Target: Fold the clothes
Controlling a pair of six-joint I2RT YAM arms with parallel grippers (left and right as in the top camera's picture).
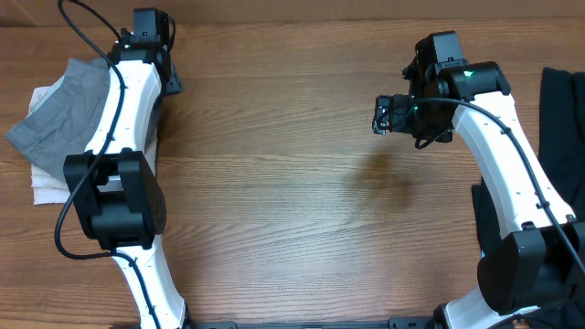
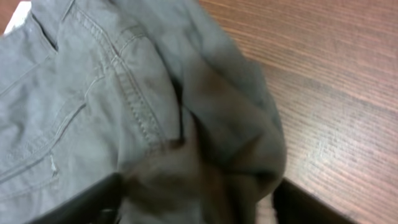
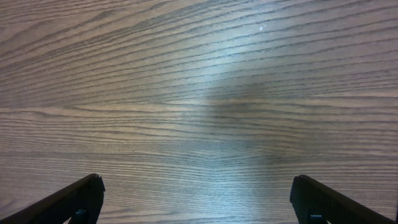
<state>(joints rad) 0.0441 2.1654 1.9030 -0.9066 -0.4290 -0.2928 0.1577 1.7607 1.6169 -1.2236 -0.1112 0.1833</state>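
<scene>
Grey shorts [image 2: 124, 106] are seen bunched, stitched seams showing, within the spread left pincer [image 2: 196, 205]; the right pincer [image 3: 198, 199] is spread over the bench [image 3: 199, 93].

grey shorts [image 1: 59, 105], cream garment [image 1: 44, 187], brown woodgrain table [image 1: 302, 201]

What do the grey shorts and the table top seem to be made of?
Grey shorts: apparently a thin woven cloth, perhaps cotton, matte; stitched seams show and it crumples in soft folds. Table: wood or a wood-look laminate, with long brown grain lines and a slight sheen; which one cannot be told.
</scene>
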